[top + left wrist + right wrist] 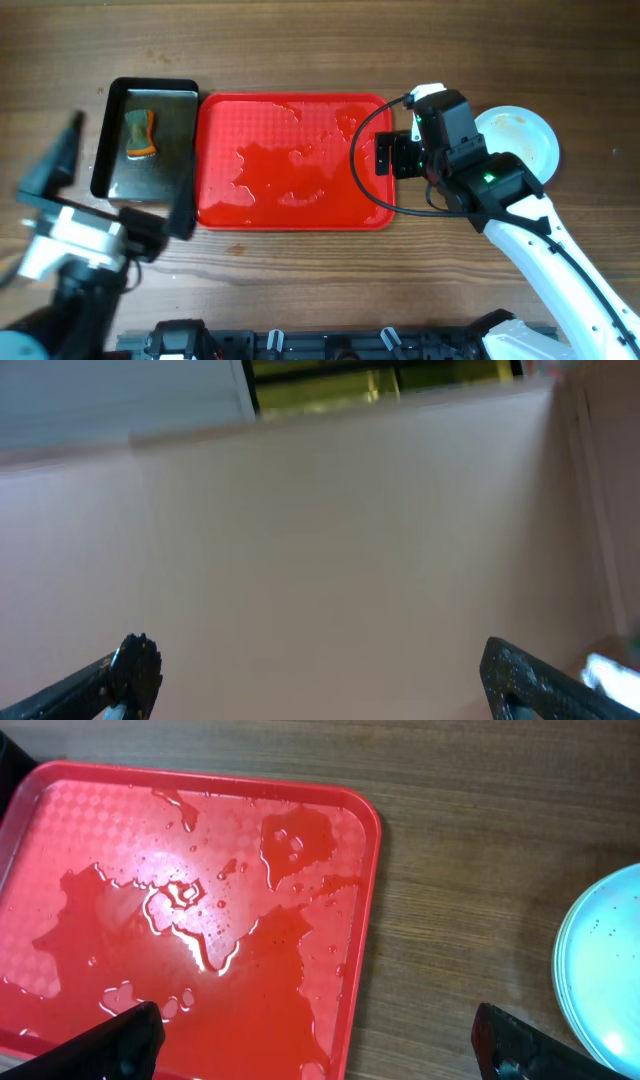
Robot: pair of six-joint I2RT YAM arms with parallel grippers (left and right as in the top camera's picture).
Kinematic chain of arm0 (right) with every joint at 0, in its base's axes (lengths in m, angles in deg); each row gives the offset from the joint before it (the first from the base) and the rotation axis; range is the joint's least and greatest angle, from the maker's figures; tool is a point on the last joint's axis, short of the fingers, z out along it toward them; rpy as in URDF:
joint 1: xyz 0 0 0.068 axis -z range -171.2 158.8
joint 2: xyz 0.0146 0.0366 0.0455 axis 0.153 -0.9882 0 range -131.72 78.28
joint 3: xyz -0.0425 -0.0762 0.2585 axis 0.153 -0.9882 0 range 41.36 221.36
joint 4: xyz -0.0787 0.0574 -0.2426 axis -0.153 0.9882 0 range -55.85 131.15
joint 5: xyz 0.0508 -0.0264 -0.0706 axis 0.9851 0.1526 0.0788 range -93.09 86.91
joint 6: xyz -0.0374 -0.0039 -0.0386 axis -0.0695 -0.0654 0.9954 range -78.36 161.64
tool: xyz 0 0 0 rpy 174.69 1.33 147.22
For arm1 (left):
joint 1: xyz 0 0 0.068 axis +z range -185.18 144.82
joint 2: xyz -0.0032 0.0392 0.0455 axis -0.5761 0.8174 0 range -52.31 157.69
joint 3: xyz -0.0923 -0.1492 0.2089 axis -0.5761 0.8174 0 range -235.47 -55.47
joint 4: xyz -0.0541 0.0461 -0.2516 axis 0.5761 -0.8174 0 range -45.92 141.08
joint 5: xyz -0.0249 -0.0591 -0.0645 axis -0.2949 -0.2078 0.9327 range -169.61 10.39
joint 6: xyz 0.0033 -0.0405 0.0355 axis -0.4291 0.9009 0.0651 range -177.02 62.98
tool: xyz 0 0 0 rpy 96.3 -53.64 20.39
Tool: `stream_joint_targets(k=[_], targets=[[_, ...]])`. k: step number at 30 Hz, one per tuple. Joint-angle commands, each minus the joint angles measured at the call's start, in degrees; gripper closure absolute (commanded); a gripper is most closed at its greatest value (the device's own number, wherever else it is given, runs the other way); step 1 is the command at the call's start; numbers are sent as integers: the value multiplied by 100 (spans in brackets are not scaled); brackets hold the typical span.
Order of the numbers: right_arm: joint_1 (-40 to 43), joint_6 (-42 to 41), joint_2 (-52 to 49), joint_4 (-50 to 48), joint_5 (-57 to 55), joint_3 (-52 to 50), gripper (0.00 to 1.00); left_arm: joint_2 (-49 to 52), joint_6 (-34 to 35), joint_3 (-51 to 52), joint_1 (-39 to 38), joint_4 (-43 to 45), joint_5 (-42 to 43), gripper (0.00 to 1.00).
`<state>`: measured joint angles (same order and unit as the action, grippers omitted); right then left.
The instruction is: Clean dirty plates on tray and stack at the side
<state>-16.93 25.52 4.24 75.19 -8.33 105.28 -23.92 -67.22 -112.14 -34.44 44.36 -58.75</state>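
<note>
With the right tool (320,1045) and left tool (325,680) both spread and empty, a careless rightward swing could clip the stacked plates (517,135) — or slosh the puddled tray (90,830).

Overhead looks straight down on the whole table (300,40), the right wrist view hangs close over the tray (200,870) and the plates (605,970), both shared with overhead, and the left wrist view faces a blank pale surface (320,560).
</note>
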Motion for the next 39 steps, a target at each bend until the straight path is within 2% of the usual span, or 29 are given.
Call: stream_joint_targets(k=[1, 13, 17, 23, 28, 33, 39], targets=[[-17, 98, -39, -28, -118, 125, 0, -748, -2, 1198, -31, 289, -33, 0], [-17, 96, -39, -31, -118, 125, 0, -2358, 0, 3685, -31, 291, -35, 0], [-17, 96, -39, -31, -118, 125, 0, -2826, 2, 4153, -31, 293, -33, 0], [-17, 96, -39, -28, -118, 125, 0, -2817, 116, 4400, -31, 166, -35, 0], [-17, 96, -39, -31, -118, 125, 0, -2820, 933, 4861, -28, 179, -157, 0], [-17, 96, -39, -28, -118, 125, 0, -2820, 1930, 5305, -26, 586, -914, 0], [-17, 96, -39, -31, -118, 125, 0, -2820, 2413, 5482, -26, 413, -1591, 0]])
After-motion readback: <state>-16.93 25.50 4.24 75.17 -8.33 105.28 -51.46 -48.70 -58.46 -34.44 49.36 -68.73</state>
